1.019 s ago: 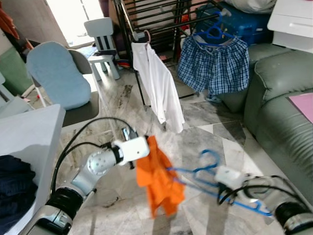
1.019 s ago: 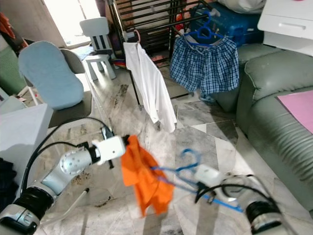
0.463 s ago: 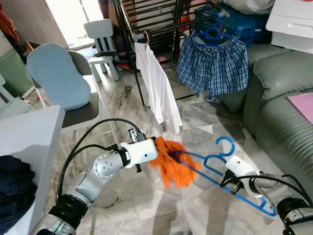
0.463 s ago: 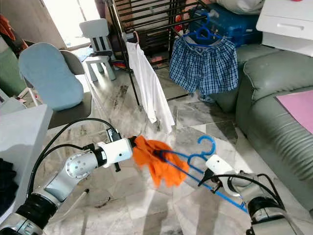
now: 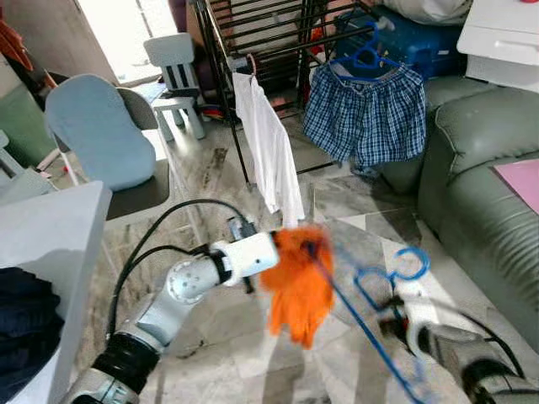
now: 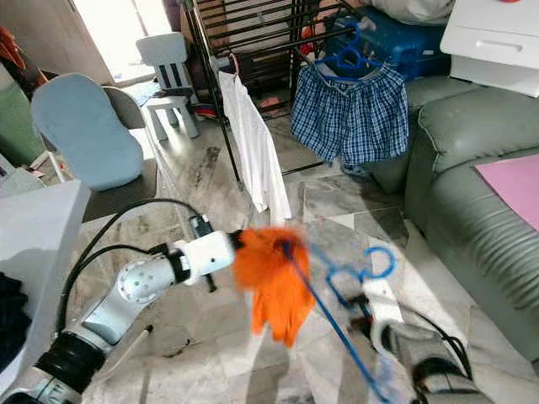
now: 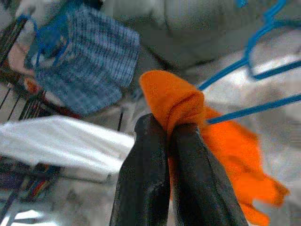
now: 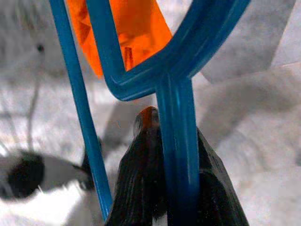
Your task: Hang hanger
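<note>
With the left gripper (image 7: 164,136) clamped on the orange cloth garment (image 5: 296,282) and the right gripper (image 8: 169,141) clamped on the blue plastic hanger (image 5: 370,286), keep both grips firm while threading the hanger arm in.

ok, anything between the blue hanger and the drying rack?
Nothing visible on the floor stretch between. The right hand grips the blue hanger, the left hand pinches the orange cloth. The rack already holds a white shirt and plaid shorts; bare rail shows between them.
</note>
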Robot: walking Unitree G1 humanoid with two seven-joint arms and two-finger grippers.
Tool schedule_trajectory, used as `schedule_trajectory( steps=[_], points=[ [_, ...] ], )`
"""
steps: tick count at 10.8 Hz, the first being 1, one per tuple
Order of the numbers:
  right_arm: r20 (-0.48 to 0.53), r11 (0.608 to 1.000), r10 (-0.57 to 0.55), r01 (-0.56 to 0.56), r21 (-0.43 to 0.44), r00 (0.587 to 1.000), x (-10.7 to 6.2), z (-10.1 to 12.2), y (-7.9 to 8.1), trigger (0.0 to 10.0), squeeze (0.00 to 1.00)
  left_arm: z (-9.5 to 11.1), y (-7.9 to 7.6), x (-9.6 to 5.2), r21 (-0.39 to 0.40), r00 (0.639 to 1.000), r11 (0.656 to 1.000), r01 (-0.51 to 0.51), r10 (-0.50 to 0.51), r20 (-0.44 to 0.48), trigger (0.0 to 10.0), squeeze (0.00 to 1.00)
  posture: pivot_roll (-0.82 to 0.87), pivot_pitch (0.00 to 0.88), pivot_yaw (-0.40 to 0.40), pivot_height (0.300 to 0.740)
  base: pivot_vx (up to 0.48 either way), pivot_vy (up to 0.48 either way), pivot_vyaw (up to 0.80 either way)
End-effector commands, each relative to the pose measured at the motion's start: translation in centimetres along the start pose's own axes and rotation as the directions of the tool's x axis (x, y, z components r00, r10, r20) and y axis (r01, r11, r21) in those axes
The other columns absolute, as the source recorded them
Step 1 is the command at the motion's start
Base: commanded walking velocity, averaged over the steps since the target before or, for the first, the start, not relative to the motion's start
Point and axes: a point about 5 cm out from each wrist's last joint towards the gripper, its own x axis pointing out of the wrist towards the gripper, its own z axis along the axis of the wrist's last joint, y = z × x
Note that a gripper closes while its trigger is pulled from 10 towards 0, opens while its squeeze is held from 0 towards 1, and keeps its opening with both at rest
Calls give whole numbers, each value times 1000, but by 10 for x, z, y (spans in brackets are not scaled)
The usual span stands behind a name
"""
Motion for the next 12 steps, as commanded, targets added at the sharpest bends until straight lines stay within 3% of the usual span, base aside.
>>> schedule_trajectory(
  steps=[1,2,3,5,6,7,8,9,10,11,12],
  points=[
    [103,999,19,-22,26,994,4,29,8,10000,0,1,-4,-2,10,999,999,30,-30,16,10000,0,-127,0,139,740,0,0,0],
    [181,995,91,-98,28,979,10,61,29,10000,0,2,-19,4,54,996,995,78,-80,29,10000,0,-130,0,140,740,0,0,0],
    [185,990,127,-135,34,975,11,68,37,10000,0,3,-22,6,60,996,995,85,-87,36,10000,0,-129,0,135,740,0,0,0],
    [162,959,254,-227,-169,954,16,79,66,10000,0,0,-29,12,117,994,988,103,-106,18,10000,0,-127,0,125,740,0,0,0],
    [69,923,276,-245,-295,959,19,61,72,10000,0,3,-25,15,135,996,988,70,-76,40,10000,0,-125,0,113,740,0,0,0],
    [14,936,282,-272,-222,959,21,41,72,10000,0,8,-24,16,149,994,987,58,-70,80,10000,0,-124,0,109,740,0,0,0],
    [22,954,276,-271,-125,961,21,36,69,10000,0,9,-26,15,136,991,988,79,-92,94,10000,0,-124,0,105,740,0,0,0],
    [43,989,139,-141,43,989,20,31,52,10000,0,4,-34,11,115,985,984,138,-148,85,10000,0,-127,0,105,740,0,0,0],
    [43,981,89,-95,170,995,18,27,42,10000,0,1,-38,10,94,981,982,162,-170,91,10000,0,-133,0,110,740,0,0,0],
    [44,978,105,-111,177,994,16,25,40,10000,0,3,-37,9,81,978,982,168,-176,108,10000,0,-133,0,110,740,0,0,0],
    [-1,990,137,-137,-41,991,16,16,44,10000,0,2,-35,9,96,977,979,177,-187,103,10000,0,-139,0,116,740,0,0,0]
  ],
)
